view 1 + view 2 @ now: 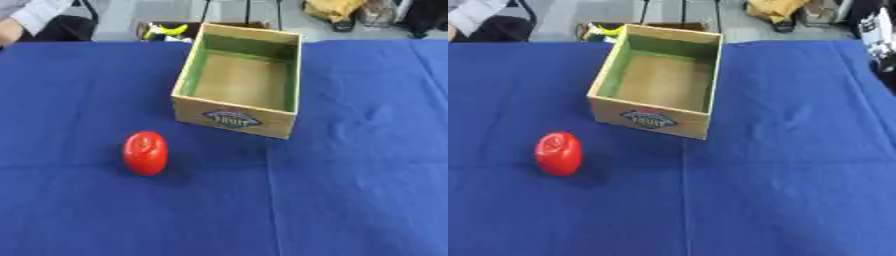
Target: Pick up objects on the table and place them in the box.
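Observation:
A red oval object [145, 152], smooth like a tomato or pepper, stands upright on the blue tablecloth [350, 190], left of centre. Behind it to the right sits an open wooden box [234, 118] with green inner walls, a brown floor and a label on its front face. Nothing lies inside the box. One of my hands shows at the top right edge of the right eye view.
Beyond the table's far edge is a dark crate with something yellow [168, 30] in it. A yellow bag [331, 9] lies on the floor behind. A person's sleeve [35, 12] shows at the far left corner, off the cloth.

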Robot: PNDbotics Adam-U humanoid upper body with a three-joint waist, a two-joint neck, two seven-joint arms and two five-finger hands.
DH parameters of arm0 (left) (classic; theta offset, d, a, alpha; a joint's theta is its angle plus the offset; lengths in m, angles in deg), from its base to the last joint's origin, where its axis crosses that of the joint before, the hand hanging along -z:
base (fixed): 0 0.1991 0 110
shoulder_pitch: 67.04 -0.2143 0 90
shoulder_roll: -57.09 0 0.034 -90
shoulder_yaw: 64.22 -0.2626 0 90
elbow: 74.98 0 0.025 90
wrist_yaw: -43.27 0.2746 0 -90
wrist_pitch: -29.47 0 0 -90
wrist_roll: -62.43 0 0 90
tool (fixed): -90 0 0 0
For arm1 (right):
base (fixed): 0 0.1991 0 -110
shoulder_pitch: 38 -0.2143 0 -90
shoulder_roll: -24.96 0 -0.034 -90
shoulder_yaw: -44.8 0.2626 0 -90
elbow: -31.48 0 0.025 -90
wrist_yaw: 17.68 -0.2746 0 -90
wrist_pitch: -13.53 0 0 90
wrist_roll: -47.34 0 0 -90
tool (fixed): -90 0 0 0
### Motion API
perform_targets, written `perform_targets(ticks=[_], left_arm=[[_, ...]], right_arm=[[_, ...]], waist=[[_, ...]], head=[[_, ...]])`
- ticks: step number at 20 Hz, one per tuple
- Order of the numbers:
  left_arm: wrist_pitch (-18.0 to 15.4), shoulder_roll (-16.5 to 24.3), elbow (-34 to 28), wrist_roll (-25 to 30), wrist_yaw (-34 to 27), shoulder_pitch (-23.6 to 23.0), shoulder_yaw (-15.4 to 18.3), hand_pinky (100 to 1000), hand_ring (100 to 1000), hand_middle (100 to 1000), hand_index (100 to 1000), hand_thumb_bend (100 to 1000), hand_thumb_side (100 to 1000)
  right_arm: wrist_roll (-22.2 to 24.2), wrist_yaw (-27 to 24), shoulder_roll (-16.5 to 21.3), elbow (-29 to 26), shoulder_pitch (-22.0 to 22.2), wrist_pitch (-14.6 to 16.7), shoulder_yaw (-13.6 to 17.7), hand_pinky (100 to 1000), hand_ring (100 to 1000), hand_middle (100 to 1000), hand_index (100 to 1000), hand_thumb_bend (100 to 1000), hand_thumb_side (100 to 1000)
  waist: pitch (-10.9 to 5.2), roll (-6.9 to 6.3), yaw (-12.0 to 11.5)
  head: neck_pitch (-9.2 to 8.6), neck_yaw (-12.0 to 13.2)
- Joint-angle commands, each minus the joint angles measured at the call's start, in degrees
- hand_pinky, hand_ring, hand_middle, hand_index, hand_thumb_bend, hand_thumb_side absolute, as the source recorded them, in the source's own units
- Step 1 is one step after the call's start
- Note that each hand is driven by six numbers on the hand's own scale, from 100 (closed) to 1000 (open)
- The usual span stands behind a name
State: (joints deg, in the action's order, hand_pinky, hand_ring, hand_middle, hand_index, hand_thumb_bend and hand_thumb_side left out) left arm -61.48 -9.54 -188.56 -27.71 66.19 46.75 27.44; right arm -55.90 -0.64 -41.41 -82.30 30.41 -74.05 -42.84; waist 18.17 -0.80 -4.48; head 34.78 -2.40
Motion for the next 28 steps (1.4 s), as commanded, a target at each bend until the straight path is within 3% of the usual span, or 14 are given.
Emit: perform_targets(ticks=[1,2,7,14,15,18,20,24,28], left_arm=[[3.0,3.9,-1.0,0.9,3.0,1.6,-2.0,752,875,884,976,330,1000],[3.8,4.3,-1.0,2.0,3.6,2.0,-2.9,757,878,887,977,273,1000],[6.0,5.6,-1.0,8.9,4.7,3.9,-6.4,775,889,896,978,278,1000],[7.2,5.7,-1.0,14.9,5.3,6.1,-9.8,800,894,886,980,267,1000],[7.4,5.8,-1.0,15.6,5.0,6.5,-10.4,799,887,881,1000,282,1000],[8.6,6.4,-1.0,19.7,2.5,7.5,-12.5,819,903,908,1000,445,1000],[10.0,6.9,-1.0,24.1,-0.2,8.6,-13.9,756,880,917,1000,526,1000],[14.7,7.1,-0.8,30.9,-5.1,11.0,-16.4,643,811,911,1000,622,1000],[19.0,6.8,0.8,38.0,-5.2,13.1,-18.8,612,803,929,1000,644,966]], right_arm=[[0.0,0.0,1.6,-0.8,-0.1,-0.9,0.0,802,919,918,920,100,1000],[0.2,0.2,1.5,-0.8,0.0,-1.1,0.0,801,917,917,918,100,1000],[0.9,1.2,0.1,-0.8,0.7,-3.3,0.1,795,904,903,910,100,1000],[-0.9,0.1,-5.4,-0.8,2.7,-8.4,0.0,795,893,888,897,100,1000],[-1.2,-0.1,-6.4,-0.8,3.1,-8.8,0.1,796,892,887,896,100,1000],[-2.0,-0.4,-8.4,-0.8,4.0,-9.3,0.4,797,890,885,894,100,1000],[-2.5,-0.4,-8.9,-0.8,4.4,-9.5,0.6,797,887,882,892,100,1000],[-3.2,-0.5,-9.3,-0.8,4.8,-9.8,0.9,798,884,878,889,100,1000],[-3.3,-0.6,-9.5,-0.8,5.0,-9.9,0.8,798,882,875,888,100,1000]], waist=[[-1.19,-0.12,0.1],[-1.17,-0.16,0.2],[-0.96,-0.28,0.4],[-0.64,-0.48,0.7],[-0.64,-0.57,0.8],[-0.68,-0.76,0.9],[-0.78,-0.85,1.1],[-1.00,-1.01,1.3],[-1.12,-1.19,1.5]], head=[[-0.21,0.5],[-0.18,0.6],[-0.36,0.9],[-1.05,1.2],[-1.06,1.2],[-0.95,1.1],[-0.91,1.0],[-1.14,0.8],[-1.53,0.7]])
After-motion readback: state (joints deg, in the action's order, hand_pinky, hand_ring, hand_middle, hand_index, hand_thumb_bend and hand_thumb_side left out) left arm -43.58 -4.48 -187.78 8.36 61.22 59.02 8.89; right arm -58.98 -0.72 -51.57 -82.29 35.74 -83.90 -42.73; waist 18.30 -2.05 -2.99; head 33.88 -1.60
